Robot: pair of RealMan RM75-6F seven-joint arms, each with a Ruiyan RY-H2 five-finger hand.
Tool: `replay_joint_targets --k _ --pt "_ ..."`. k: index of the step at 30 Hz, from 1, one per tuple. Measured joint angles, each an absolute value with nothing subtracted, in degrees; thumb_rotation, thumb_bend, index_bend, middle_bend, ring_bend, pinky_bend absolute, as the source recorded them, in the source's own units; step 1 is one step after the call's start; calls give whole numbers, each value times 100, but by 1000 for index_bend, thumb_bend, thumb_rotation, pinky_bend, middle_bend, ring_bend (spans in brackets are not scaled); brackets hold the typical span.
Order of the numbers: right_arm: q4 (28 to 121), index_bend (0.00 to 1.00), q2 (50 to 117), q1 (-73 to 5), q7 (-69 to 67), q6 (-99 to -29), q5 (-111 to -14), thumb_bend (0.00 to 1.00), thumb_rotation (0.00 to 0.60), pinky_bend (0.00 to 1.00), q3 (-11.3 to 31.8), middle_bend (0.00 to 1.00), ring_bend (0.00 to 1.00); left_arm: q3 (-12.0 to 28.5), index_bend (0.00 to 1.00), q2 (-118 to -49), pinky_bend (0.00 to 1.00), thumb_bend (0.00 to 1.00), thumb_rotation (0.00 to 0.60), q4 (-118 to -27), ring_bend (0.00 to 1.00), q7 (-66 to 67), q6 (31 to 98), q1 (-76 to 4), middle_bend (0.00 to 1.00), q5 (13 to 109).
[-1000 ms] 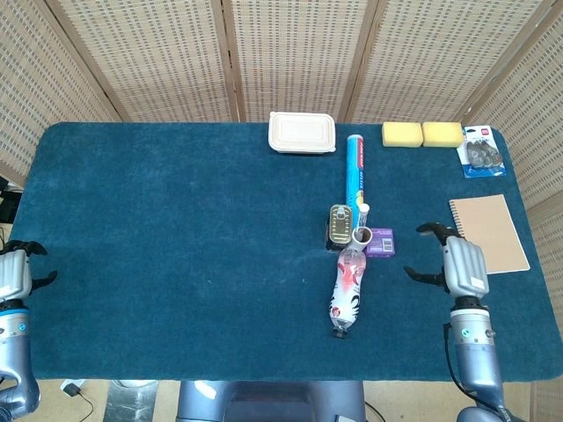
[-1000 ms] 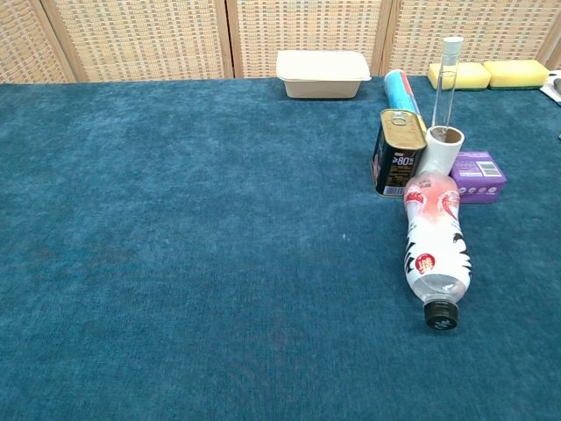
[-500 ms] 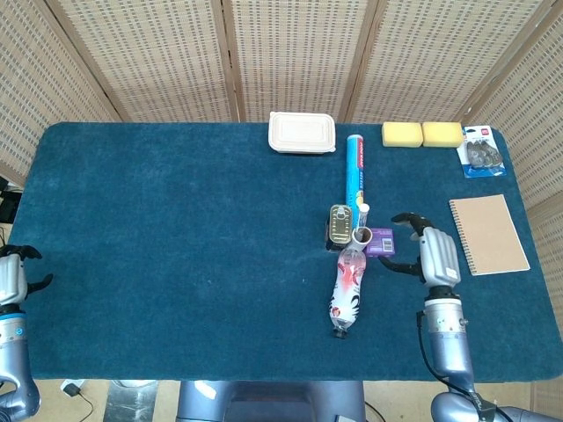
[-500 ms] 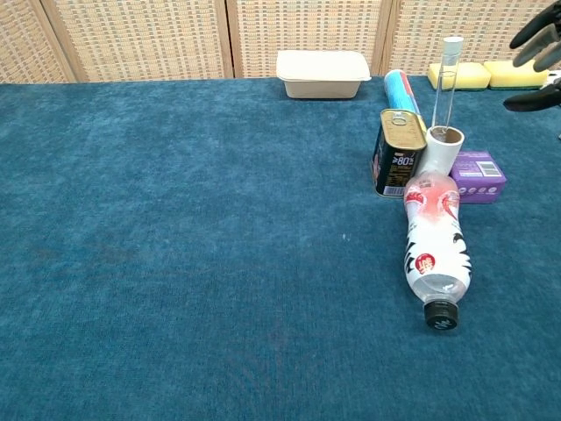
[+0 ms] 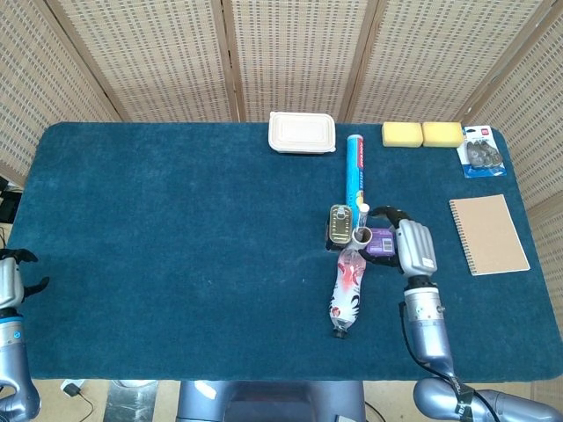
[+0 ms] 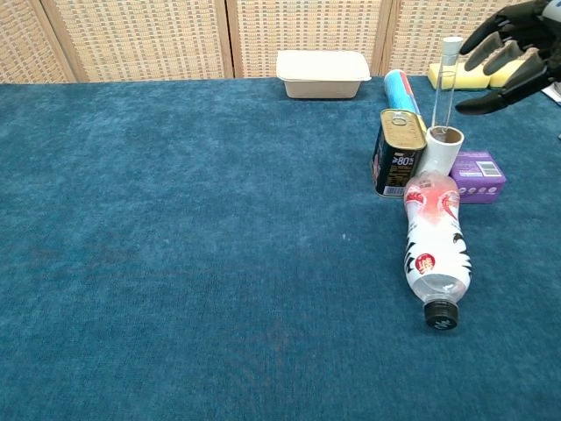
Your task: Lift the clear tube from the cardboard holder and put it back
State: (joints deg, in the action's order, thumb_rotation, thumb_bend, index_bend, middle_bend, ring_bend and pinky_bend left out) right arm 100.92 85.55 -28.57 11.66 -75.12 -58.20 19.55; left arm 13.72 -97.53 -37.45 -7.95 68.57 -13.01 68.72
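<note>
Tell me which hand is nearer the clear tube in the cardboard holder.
Right. The right hand hovers open just beside the clear tube, which stands upright in the cardboard holder, not touching it. The left hand sits at the table's far left edge.

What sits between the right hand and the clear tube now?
Nothing: in the chest view only a short bare gap separates the right hand from the clear tube, which stands upright in the cardboard holder.

A dark tin (image 6: pixel 399 153) standing on the blue-covered desk (image 6: pixel 175 246) carries "≥80%" on its side; print on the bottle (image 6: pixel 435 241) and purple box (image 6: pixel 479 175) is illegible.
</note>
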Motion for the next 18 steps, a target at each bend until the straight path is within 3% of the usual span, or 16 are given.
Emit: replay_joint_targets --k 18 --pt "9712 338 8677 -3054 1197 -7326 -5659 154 600 405 2119 349 325 1413 478 -9742 340 157 600 -3839 251 -700 6907 -1232 445 6805"
